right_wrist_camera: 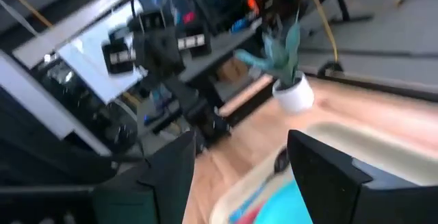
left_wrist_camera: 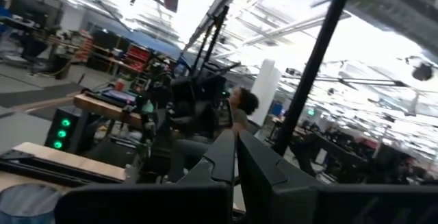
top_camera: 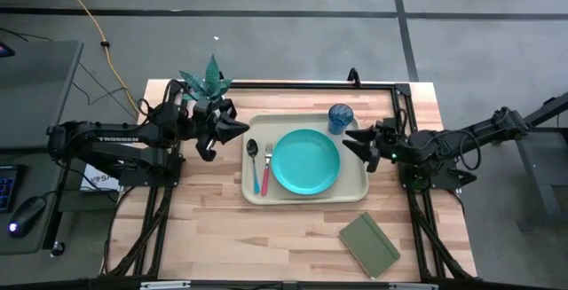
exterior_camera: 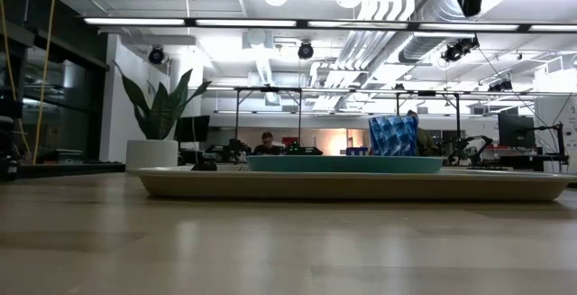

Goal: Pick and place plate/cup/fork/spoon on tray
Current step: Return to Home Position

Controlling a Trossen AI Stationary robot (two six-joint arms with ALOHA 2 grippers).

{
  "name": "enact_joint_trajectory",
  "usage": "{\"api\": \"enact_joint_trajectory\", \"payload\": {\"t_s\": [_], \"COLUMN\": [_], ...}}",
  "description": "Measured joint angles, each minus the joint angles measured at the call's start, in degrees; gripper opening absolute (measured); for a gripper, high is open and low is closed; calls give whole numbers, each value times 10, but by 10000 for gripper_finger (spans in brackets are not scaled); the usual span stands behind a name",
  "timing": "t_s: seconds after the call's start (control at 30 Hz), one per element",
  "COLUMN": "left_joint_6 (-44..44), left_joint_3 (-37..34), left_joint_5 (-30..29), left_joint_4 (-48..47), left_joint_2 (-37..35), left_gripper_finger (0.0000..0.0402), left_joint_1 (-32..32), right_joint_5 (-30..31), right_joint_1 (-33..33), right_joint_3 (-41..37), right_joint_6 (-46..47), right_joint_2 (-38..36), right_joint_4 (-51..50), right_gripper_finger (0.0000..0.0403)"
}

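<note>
The beige tray [top_camera: 352,192] lies mid-table. On it rest the turquoise plate [top_camera: 305,161], the blue cup [top_camera: 341,117] upright in the far right corner, and the blue-handled spoon [top_camera: 255,166] and pink-handled fork [top_camera: 265,170] side by side left of the plate. My left gripper [top_camera: 241,129] is shut and empty, raised just off the tray's far left corner. My right gripper [top_camera: 351,139] is open and empty, raised over the tray's right rim near the cup. In the low view the plate [exterior_camera: 343,162] and cup [exterior_camera: 393,136] stand on the tray [exterior_camera: 352,185].
A dark green notebook [top_camera: 369,244] lies near the table's front right. A small potted plant [top_camera: 209,82] stands at the far left edge, behind my left gripper. Bare wood lies in front of the tray and to its left.
</note>
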Motion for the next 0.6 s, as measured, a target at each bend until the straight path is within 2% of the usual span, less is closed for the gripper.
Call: {"api": "enact_joint_trajectory", "payload": {"t_s": [0.23, 0.37, 0.6], "left_joint_6": [0, 0, 8], "left_joint_3": [0, 0, 0], "left_joint_5": [43, 44, 33], "left_joint_4": [0, 0, -11], "left_joint_2": [0, 0, 0], "left_gripper_finger": [0, 0, 0], "left_joint_1": [0, -1, -31], "right_joint_5": [43, 51, 21], "right_joint_1": [0, 0, 0], "right_joint_3": [0, 0, 0], "right_joint_6": [-52, -10, 30], "right_joint_2": [0, 0, 2], "right_joint_4": [109, 110, 93], "right_gripper_finger": [224, 224, 224]}}
